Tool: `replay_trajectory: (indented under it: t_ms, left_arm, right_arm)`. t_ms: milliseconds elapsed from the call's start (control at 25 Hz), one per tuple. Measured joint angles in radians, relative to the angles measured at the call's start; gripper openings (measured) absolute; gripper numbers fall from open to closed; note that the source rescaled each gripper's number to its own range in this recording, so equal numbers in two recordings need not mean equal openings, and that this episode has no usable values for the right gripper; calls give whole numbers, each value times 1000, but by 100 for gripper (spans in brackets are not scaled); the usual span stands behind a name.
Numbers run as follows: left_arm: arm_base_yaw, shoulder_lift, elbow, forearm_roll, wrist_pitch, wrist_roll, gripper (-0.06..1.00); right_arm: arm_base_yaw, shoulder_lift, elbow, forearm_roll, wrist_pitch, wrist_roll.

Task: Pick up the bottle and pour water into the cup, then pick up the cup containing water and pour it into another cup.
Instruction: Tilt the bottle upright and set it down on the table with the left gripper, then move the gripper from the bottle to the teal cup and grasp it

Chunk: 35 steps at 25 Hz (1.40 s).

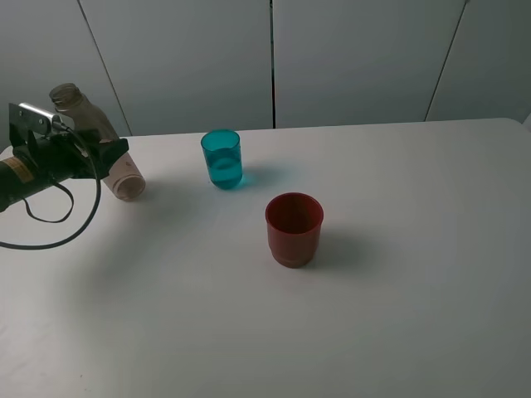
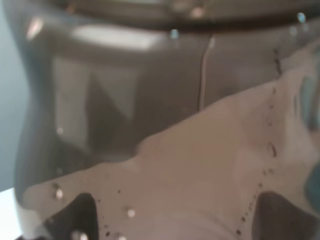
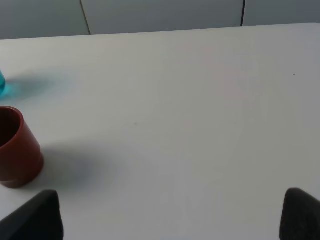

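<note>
Left jaws clamp the tall smoky grey-brown plastic bottle (image 1: 85, 116), tilted at the white counter's (image 1: 415, 274) left side; their wrist view shows only bottle. Right jaws, seen only from their wrist, gape empty near the dark red plastic cup (image 3: 15, 147). Beyond stands the translucent teal plastic tumbler (image 1: 221, 157), before a grey panelled wall (image 1: 373, 58).

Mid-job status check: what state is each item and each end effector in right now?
bottle: uncapped, tilted, held in a grip.
left end effector: shut on the bottle.
teal cup: upright, some water inside.
red cup: upright, looks empty.
right end effector: open, holding nothing.
</note>
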Motion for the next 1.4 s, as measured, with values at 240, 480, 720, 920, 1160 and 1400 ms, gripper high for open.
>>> replay_trajectory:
  t_ms: [240, 480, 720, 920, 1160, 1400]
  left_arm:
    - [0, 0, 0, 0, 12, 0, 1]
    - [0, 0, 0, 0, 12, -16, 50]
    - [0, -5, 0, 0, 8, -25, 97]
    - [0, -80, 0, 0, 8, -45, 98]
    - [0, -259, 0, 0, 41, -84, 98]
    - [-39, -420, 0, 6, 65, -192, 98]
  right_arm:
    - [0, 0, 0, 0, 0, 0]
    - [0, 0, 0, 0, 0, 0]
    - [0, 0, 0, 0, 0, 0]
    - [0, 0, 0, 0, 0, 0]
    - [0, 0, 0, 0, 0, 0]
    - [0, 0, 0, 0, 0, 0]
